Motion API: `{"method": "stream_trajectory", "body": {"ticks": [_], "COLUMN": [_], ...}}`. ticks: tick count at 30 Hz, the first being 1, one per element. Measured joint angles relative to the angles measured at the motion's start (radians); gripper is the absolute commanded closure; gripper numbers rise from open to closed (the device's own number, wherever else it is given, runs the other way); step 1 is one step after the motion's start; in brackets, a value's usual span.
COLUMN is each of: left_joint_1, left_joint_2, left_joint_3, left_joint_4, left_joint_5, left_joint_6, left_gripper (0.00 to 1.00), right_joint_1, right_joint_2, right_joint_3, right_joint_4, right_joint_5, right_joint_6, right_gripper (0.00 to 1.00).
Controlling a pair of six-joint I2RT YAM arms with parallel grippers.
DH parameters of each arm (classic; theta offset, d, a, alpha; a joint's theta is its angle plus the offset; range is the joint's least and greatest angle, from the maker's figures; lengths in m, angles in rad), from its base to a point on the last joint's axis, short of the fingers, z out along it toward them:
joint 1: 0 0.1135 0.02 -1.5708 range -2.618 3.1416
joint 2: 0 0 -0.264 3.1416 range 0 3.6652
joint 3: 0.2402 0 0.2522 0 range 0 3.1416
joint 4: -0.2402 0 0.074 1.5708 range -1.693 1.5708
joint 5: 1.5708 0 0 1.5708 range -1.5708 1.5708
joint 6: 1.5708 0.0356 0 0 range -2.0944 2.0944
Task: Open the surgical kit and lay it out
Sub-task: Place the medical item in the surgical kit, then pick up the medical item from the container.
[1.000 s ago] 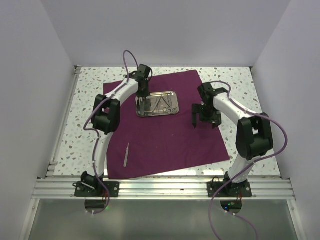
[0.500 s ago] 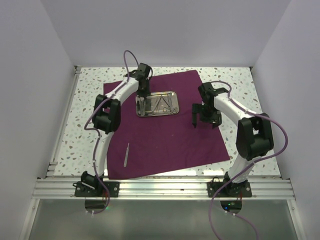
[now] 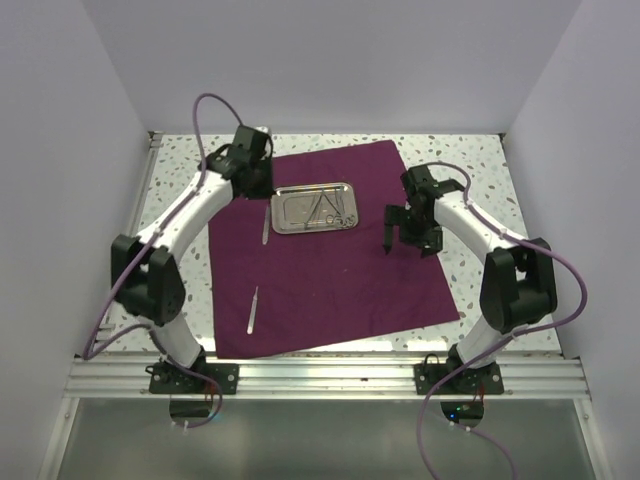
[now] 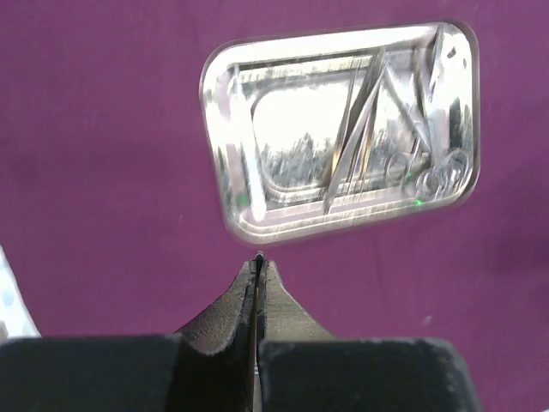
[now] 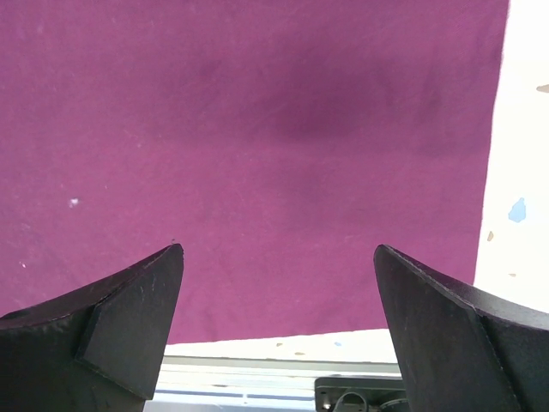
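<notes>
The dark plum cloth wrap [image 3: 330,270] lies spread flat on the speckled table [image 3: 180,170]. A small shiny rectangular steel tray [image 3: 295,208] sits on the cloth's far middle and holds ring-handled scissors [image 3: 335,208]. The right gripper [image 3: 405,240] hovers over the cloth's right part, jaws spread wide. Just left of the tray, the left gripper [image 3: 262,195] has its jaws pressed together, pinching a thin silver instrument [image 3: 265,225]. A second slim silver tool [image 3: 253,308] lies near the cloth's near-left corner.

The purple cloth [image 3: 330,270] is lying open and flat under the shiny steel tray [image 3: 293,210]. Thin silver tools [image 3: 330,203] and ring-handled scissors [image 4: 425,172] are lying in the tray's right half. One thin silver stick [image 3: 265,225] is hanging just left of the tray, pinched in the left jaws. A second stick [image 3: 253,311] is lying on the cloth, well apart from the tray, nearer and to its left.
</notes>
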State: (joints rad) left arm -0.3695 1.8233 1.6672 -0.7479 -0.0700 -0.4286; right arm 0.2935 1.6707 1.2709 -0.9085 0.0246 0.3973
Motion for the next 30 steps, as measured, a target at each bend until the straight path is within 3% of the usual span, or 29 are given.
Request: {"method": "stream_trajectory", "body": {"ticks": [3,8,14,15,18,24,30], "left_joint_1": [-0.005,-0.027,-0.070,-0.073,-0.080,-0.083,-0.077], "left_joint_2": [-0.194,-0.340,-0.418,-0.431,-0.453,-0.443,-0.228], "left_joint_3": [-0.266,-0.633,-0.853,-0.866,-0.876,-0.792,-0.478], "left_joint_4": [0.042,0.060,0.068,0.073,0.084,0.069,0.079], "left_joint_5": [-0.002,0.001,0.017,0.019,0.019,0.006,-0.020], "left_joint_6": [-0.011,-0.055,-0.124,-0.137,-0.162,-0.180,-0.141], "left_gripper": [1.00,1.00,0.99,0.81,0.57,0.55,0.61], "right_joint_1": [0.000,0.000,0.000,0.000,0.000,0.000,0.000], "right_joint_2": [-0.007,-0.030,-0.068,-0.071,-0.075,-0.075,-0.076], "right_joint_3": [-0.033,-0.084,-0.127,-0.131,-0.137,-0.144,-0.144], "right_joint_4": [0.011,0.017,0.020,0.021,0.025,0.028,0.027], "right_joint_5": [-0.018,-0.029,-0.044,-0.044,-0.046,-0.047,-0.043], "right_joint_6": [0.006,0.010,0.011,0.011,0.014,0.021,0.022], "right_gripper": [0.03,0.04,0.04,0.04,0.04,0.04,0.04]}}
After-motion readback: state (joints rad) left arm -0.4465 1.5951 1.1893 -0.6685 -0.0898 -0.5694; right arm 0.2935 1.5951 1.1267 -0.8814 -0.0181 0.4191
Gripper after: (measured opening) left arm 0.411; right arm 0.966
